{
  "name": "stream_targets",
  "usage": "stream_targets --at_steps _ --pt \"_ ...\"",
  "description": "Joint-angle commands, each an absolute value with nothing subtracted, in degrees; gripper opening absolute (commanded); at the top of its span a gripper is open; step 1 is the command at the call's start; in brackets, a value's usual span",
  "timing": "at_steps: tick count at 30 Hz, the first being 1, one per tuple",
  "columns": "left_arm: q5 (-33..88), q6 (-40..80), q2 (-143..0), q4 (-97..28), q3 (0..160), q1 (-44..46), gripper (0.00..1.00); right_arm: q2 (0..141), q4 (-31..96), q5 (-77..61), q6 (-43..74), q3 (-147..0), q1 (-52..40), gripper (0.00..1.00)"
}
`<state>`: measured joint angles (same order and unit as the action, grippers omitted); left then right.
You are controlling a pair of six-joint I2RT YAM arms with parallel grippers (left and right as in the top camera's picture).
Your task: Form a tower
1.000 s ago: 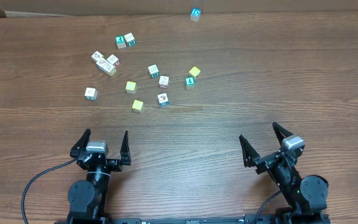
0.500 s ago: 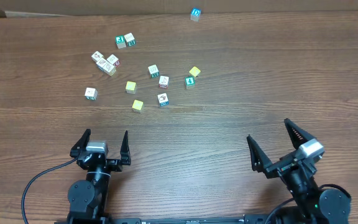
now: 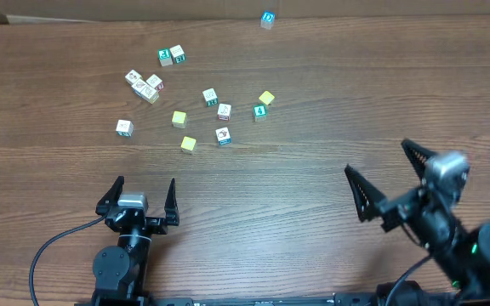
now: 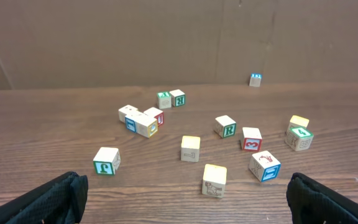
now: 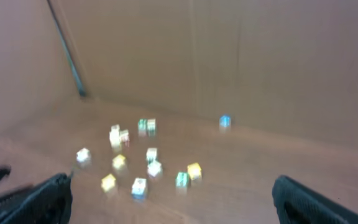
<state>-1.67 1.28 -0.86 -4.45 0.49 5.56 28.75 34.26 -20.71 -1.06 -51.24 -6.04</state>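
Note:
No tower is in view; small wooden cubes lie singly, scattered over the far left half of the table. Among them are yellow cubes (image 3: 179, 119) (image 3: 189, 144) (image 3: 266, 99), a teal "4" cube (image 3: 260, 111) and a white blue-edged cube (image 3: 223, 136). My left gripper (image 3: 145, 189) rests open near the front edge, with the nearest yellow cube (image 4: 214, 180) ahead of its fingers (image 4: 61, 196). My right gripper (image 3: 377, 158) hangs open and raised at the front right, holding nothing. Its wrist view is blurred, with the cubes (image 5: 138, 186) far ahead.
A lone blue cube (image 3: 267, 19) sits at the table's far edge, by a brown cardboard wall (image 4: 166, 37). A cluster of white cubes (image 3: 145, 85) and a green-lettered pair (image 3: 171, 56) lie at the far left.
My right arm has risen and swung to the right, its gripper still open. The left arm and the cubes have not moved.

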Motion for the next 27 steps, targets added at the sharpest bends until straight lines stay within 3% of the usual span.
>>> stream_targets --at_steps 1,12,20,27 --pt "-1.23 0.36 -0.27 -4.34 0.30 5.17 0.99 40.73 43.22 -22.46 -6.85 -65.34 -5.87 1.00" --pt "-1.21 0.38 -0.27 -4.34 0.30 5.17 1.00 82.08 78.87 -22.83 -8.95 -105.97 -5.87 1.00" --pt "-1.23 0.36 -0.27 -4.34 0.30 5.17 1.00 96.18 80.53 -22.83 0.10 -108.44 -5.87 1.00" --pt "-1.21 0.36 -0.27 -4.34 0.30 5.17 1.00 97.76 79.64 -21.52 0.86 -108.44 -5.87 1.00"
